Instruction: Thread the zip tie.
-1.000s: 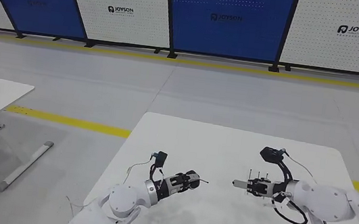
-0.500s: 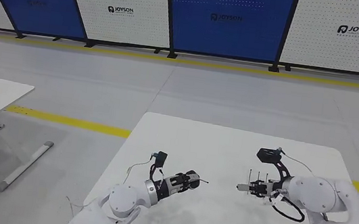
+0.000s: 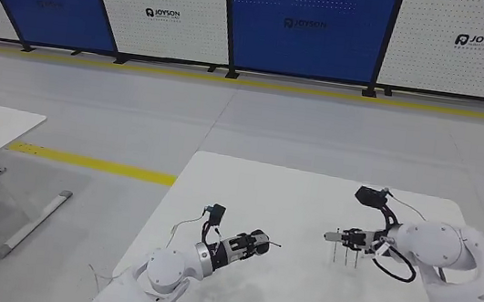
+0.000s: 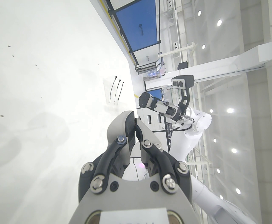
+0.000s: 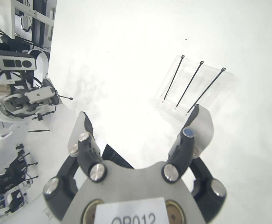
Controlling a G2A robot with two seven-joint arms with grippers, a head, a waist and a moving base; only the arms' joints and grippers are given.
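Note:
Three black zip ties (image 5: 189, 84) lie side by side on a clear plate (image 5: 225, 79) on the white table (image 3: 264, 191). In the top view the zip ties (image 3: 346, 258) sit just under my right gripper (image 3: 329, 236). In its own wrist view the right gripper (image 5: 141, 114) is open and holds nothing, its one fingertip (image 5: 196, 110) near the closest tie's tail. My left gripper (image 4: 135, 122) is shut near the table's front left. From the right wrist view the left gripper (image 5: 55, 97) grips a zip tie (image 5: 65, 98) that sticks out toward the right arm.
Bundled black cables with zip-tie tails sticking out show beyond the table's edge in the right wrist view. A short black strip (image 5: 39, 130) lies near the left arm. Bare table (image 3: 291, 268) separates the two grippers.
My right gripper has pulled back a little toward the right and shifted toward the table's far side, over the zip ties. The left arm has kept still.

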